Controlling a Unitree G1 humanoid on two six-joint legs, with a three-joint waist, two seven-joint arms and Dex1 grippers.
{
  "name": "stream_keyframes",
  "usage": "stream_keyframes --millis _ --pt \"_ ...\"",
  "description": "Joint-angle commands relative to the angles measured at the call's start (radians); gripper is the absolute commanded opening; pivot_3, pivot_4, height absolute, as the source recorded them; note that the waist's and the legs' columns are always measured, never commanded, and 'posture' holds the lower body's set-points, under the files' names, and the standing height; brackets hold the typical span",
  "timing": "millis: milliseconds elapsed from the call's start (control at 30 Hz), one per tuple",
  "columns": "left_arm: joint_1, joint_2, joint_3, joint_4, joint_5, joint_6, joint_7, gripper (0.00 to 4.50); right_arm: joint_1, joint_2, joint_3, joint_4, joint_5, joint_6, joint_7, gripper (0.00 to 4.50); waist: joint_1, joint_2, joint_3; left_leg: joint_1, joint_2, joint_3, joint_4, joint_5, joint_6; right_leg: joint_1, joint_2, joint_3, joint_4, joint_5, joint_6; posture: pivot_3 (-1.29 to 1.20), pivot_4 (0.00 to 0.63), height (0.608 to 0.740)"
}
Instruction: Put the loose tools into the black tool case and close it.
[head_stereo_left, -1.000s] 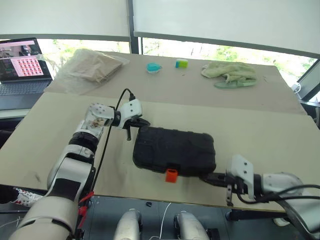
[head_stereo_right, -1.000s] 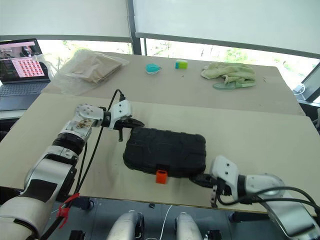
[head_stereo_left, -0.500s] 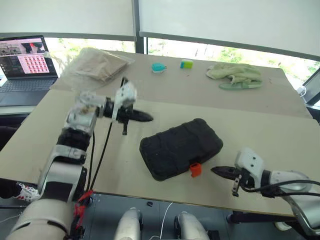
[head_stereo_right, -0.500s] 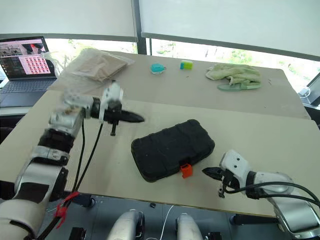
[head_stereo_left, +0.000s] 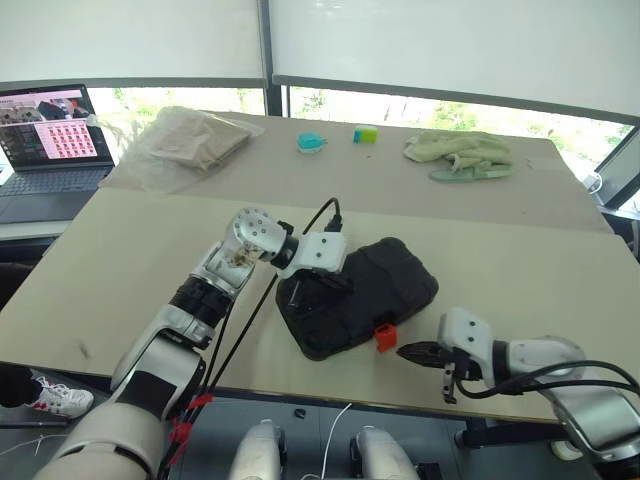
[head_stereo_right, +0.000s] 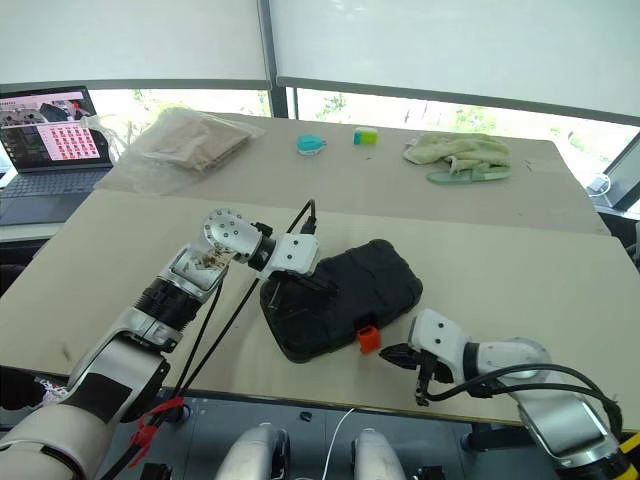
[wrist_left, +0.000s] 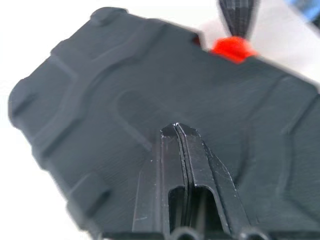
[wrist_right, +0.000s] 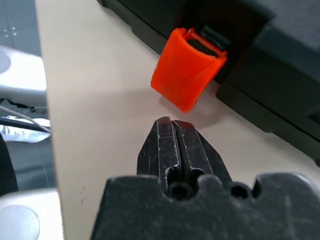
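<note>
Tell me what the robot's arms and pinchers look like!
Both arms are silvery-grey with black joint bands. A loose black cable runs along the left one, with a red tie near the shoulder. Each white wrist block carries a tool, left tool and right tool, with two ridged black fingers.

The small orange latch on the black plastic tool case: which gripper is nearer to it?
Right. The right gripper points at the orange latch, just short of it; the left gripper is over the case lid.

Left gripper (head_stereo_left: 335, 283) and right gripper (head_stereo_left: 407, 352) (jaws together)

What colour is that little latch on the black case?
Bright orange latch, hanging open off the black tool case; clearest in the right wrist view.
</note>
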Motion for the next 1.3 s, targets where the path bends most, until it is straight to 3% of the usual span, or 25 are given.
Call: stream_keyframes --millis 33,267,633,1000,1167,1233,1300 --pt "0.035 0.006 -0.031 0.044 0.052 0.007 0.003 0.05 -0.044 0.036 0.027 0.033 -0.049 -0.018 -0.042 0.0 0.0 0.0 0.0 0.0 0.0 0.0 0.0 0.0 0.0 0.0 0.0 0.0 0.0 0.0 0.0 0.0 0.15 0.74" --pt "0.04 0.0 -0.029 0.036 0.053 0.005 0.003 0.05 -0.086 0.129 0.021 0.061 -0.079 -0.12 -0.092 0.0 0.0 0.0 0.0 0.0 0.0 0.0 0.0 0.0 0.0 0.0 0.0 0.0 0.0 0.0 0.0 0.0 0.15 0.74" --pt "0.023 -0.048 -0.031 0.078 0.063 -0.022 0.02 0.05 -0.092 0.19 -0.068 -0.077 0.067 -0.018 -0.099 0.0 -0.018 0.0 0.0 0.001 0.001 0.0 -0.001 0.0 0.0 -0.001 0.001 0.001 0.002 0.0 -0.001 0.0 0.15 0.74" --pt "0.028 -0.05 -0.027 0.094 0.072 -0.044 0.027 0.05 -0.003 0.104 -0.058 -0.126 0.086 0.056 -0.029 0.0 -0.012 0.0 -0.001 0.001 0.001 0.0 -0.001 0.0 0.0 0.0 0.0 0.001 0.001 0.0 -0.001 0.0 0.15 0.74" --pt "0.035 -0.009 0.039 0.042 0.003 0.071 0.001 0.05 0.028 0.053 -0.126 -0.15 0.115 0.056 -0.005 0.0 -0.014 -0.001 -0.001 0.001 0.001 0.0 -0.001 0.0 0.0 0.0 0.0 0.001 0.0 0.0 -0.001 0.0 0.15 0.74" --pt "0.05 0.043 0.093 -0.017 -0.051 0.168 -0.022 0.55 0.037 0.01 -0.212 -0.17 0.179 0.084 0.028 0.0 -0.018 0.0 0.0 0.001 0.001 0.0 -0.002 0.0 0.0 -0.001 0.0 0.001 0.0 0.0 -0.001 0.0 0.15 0.74" --pt "0.088 0.155 0.167 -0.098 -0.116 0.269 -0.071 1.01 0.05 -0.066 -0.346 -0.185 0.305 0.148 0.114 0.58 -0.022 0.001 0.0 0.001 0.001 -0.001 -0.003 0.0 0.0 -0.002 0.0 0.002 0.001 -0.001 -0.001 0.0 0.15 0.74"
